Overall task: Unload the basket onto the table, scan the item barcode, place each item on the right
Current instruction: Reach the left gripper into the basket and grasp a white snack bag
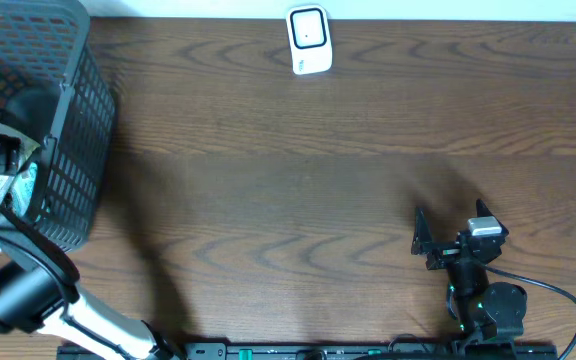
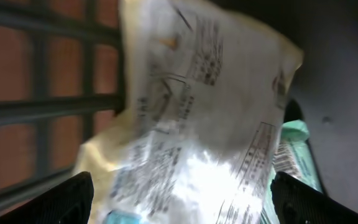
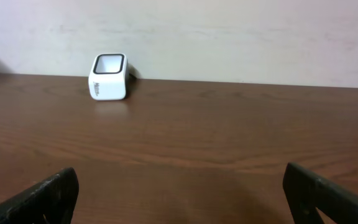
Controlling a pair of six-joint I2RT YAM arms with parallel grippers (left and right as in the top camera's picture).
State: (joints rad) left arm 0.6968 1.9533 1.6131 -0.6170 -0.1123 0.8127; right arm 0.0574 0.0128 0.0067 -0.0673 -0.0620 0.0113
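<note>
Left gripper (image 2: 182,198) reaches into the mesh basket (image 1: 76,170), jaws wide, with a crinkly printed packet (image 2: 197,112) directly between them. It looks light, soft and slippery; pinch its flat middle. Right gripper (image 3: 179,194) sits wide open, empty.

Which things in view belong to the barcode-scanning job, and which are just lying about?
Belong to the job:
white barcode scanner
printed packet
left gripper, open either side of that packet
mesh basket holding the packets

Just lying about:
green packet behind the printed one
right gripper, open, holding nothing
</note>
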